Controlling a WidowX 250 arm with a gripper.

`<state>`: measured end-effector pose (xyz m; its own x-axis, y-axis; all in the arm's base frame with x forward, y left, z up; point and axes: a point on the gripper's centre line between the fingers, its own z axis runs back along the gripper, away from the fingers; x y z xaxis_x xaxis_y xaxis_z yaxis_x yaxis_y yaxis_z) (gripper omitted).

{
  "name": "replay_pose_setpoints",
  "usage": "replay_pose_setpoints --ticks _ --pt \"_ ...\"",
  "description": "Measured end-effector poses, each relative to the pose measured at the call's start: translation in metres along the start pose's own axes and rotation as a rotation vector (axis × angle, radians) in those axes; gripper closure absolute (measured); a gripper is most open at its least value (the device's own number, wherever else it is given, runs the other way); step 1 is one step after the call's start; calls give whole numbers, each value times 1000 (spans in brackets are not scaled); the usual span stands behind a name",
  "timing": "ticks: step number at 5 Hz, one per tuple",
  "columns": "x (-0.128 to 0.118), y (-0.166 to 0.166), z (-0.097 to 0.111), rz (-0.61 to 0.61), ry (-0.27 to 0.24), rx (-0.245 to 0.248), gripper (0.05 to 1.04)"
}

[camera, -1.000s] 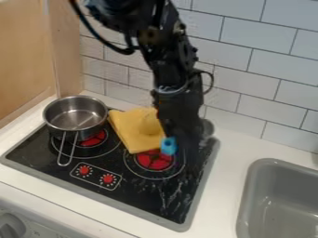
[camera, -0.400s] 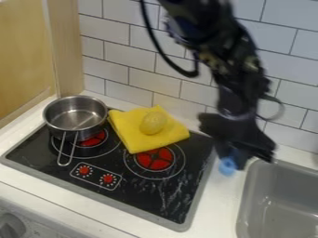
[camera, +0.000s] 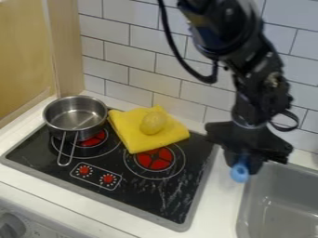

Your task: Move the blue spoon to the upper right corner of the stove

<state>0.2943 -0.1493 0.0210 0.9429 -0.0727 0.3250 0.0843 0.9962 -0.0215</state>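
Observation:
My gripper (camera: 244, 161) hangs at the right, above the strip of counter between the stove and the sink. It is shut on the blue spoon (camera: 240, 173), whose rounded blue end pokes out below it; the rest of the spoon is hidden by the gripper. The black stove (camera: 142, 193) lies to the left, its right edge a short way from the spoon. Part of the arm and gripper stands in front of the area beside the stove's upper right corner.
A metal pot (camera: 75, 114) sits on the stove's upper left, handle toward the front. Beside it lies a folded yellow cloth (camera: 133, 132) with a yellowish rounded object (camera: 153, 123) on top. The grey sink (camera: 279, 204) is at the right; a tiled wall (camera: 186, 93) stands behind.
Gripper and blue spoon have swung right, from over the stove's right part to over the counter by the sink. This uncovered the cloth, the rounded object and the stove's right side.

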Motion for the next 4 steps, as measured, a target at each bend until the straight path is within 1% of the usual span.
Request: replay_pose_setpoints --ticks 1,2,4 --pt "1 0 -1 21 0 24 788" --pt "1 5 -5 25 6 37 788" --pt "-6 12 -22 17 48 49 788"
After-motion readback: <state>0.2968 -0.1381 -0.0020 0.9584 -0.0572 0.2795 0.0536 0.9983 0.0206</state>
